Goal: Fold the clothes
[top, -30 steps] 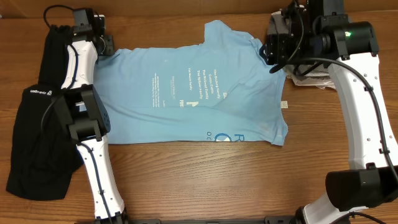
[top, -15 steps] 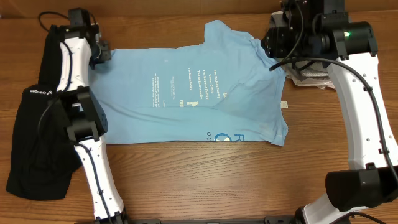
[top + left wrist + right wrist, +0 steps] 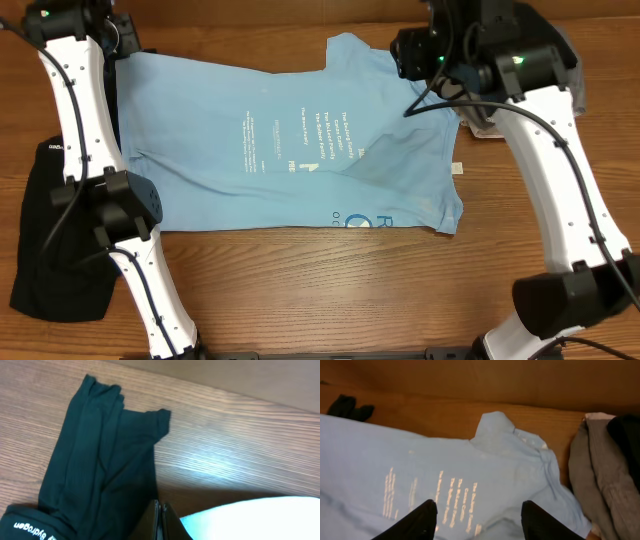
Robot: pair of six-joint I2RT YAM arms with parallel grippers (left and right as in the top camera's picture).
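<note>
We are looking down on a wooden table (image 3: 300,290) with a light blue T-shirt (image 3: 300,140) spread flat across its middle, white lettering (image 3: 290,135) facing up. The cotton looks thin and soft, with gentle creases near the collar end and a short sleeve (image 3: 495,427) poking toward the table's back edge.

The left gripper (image 3: 122,42) sits at the shirt's far left corner. From the left wrist camera its fingers (image 3: 160,519) are pressed together, with the pale blue hem right beside them. We judge it is pinching that hem corner, since the cloth draws up in a taut line toward it.

The right gripper (image 3: 405,55) hovers over the shoulder area. In the right wrist view its dark fingers (image 3: 427,520) stand wide apart, holding nothing.

A long black garment (image 3: 55,250), limp and slightly ribbed with a small white logo (image 3: 27,527), lies along the left side, partly under the left arm. A pile of grey garments (image 3: 600,475) rests just right of the shirt.

We judge this is the start of the first fold. Next, the right claw needs to drop and pinch the matching far edge, so both corners can travel together toward the near hem without dragging the floppy fabric.
</note>
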